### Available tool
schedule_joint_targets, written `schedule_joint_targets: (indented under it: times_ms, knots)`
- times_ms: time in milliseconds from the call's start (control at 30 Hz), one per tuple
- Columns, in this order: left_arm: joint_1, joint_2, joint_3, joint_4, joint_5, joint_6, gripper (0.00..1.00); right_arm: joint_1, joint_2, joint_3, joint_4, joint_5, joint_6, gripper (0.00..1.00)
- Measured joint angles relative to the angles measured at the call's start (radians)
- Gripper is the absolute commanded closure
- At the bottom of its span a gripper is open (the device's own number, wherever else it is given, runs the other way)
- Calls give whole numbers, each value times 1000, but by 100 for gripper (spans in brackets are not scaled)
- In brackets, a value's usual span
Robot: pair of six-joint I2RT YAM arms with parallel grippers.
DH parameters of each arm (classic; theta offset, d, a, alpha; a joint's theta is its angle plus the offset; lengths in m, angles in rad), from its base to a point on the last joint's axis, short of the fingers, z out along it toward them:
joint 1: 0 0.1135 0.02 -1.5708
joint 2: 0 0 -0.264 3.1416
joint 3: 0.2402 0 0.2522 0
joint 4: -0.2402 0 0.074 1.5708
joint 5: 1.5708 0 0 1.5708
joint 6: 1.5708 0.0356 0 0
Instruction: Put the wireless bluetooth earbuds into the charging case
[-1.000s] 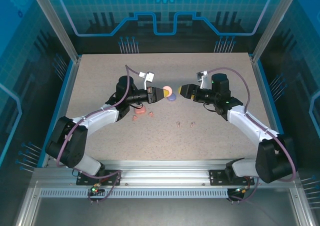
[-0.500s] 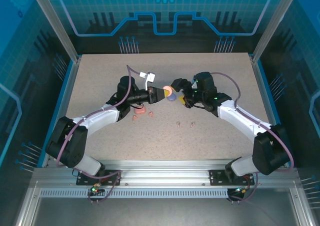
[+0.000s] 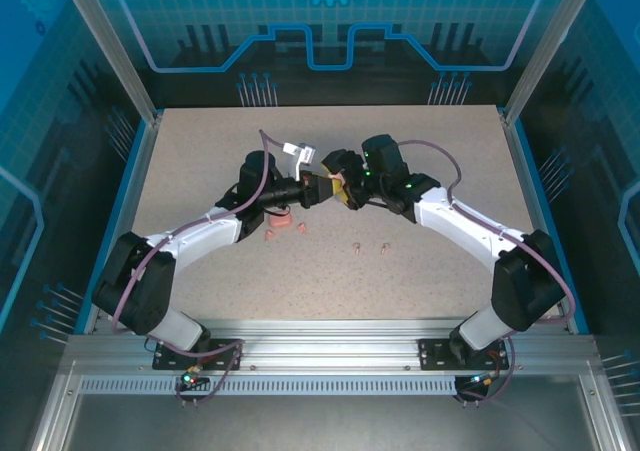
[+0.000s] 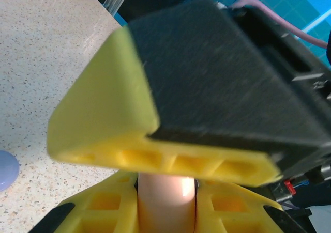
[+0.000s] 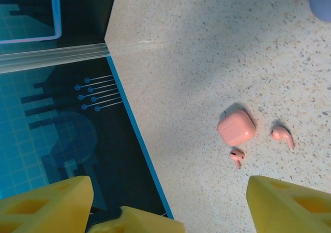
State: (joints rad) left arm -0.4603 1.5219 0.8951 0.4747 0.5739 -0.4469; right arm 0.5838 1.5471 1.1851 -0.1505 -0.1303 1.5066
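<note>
My left gripper (image 3: 320, 186) is shut on a pale pink charging case (image 4: 166, 199), which stands between its yellow fingers (image 4: 98, 210). My right gripper (image 3: 339, 183) hovers right against it, open, and one of its fingers (image 4: 155, 114) crosses close in front of the left wrist camera. A closed coral case (image 5: 236, 127) lies on the table with two coral earbuds (image 5: 237, 156) (image 5: 283, 136) beside it. Two pale earbuds (image 3: 356, 246) (image 3: 384, 247) lie apart nearer the front. A purple case (image 4: 5, 168) rests on the table just below the grippers.
The speckled table (image 3: 430, 271) has a blue-edged left border (image 5: 139, 140) with a dark drop beyond it. Both arms meet over the table's middle, the coral case (image 3: 283, 221) lying under the left forearm.
My right gripper has swung left and turned, closing the gap to the left gripper and the pink case. In the top view it now covers the purple case. The left arm has barely shifted.
</note>
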Motion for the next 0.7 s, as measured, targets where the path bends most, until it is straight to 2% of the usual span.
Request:
schedule_joint_targets:
  times_ms: [367, 467, 600, 700]
  knots:
    - [-3, 0, 0, -22, -10, 13, 100, 5, 0, 1, 9, 8, 16, 64]
    - [-3, 0, 0, -22, -10, 13, 100, 5, 0, 1, 9, 9, 12, 67]
    - [-3, 0, 0, -22, -11, 13, 81, 5, 0, 1, 9, 11, 12, 68]
    - [-3, 0, 0, -22, -14, 14, 74, 5, 0, 1, 9, 11, 12, 69]
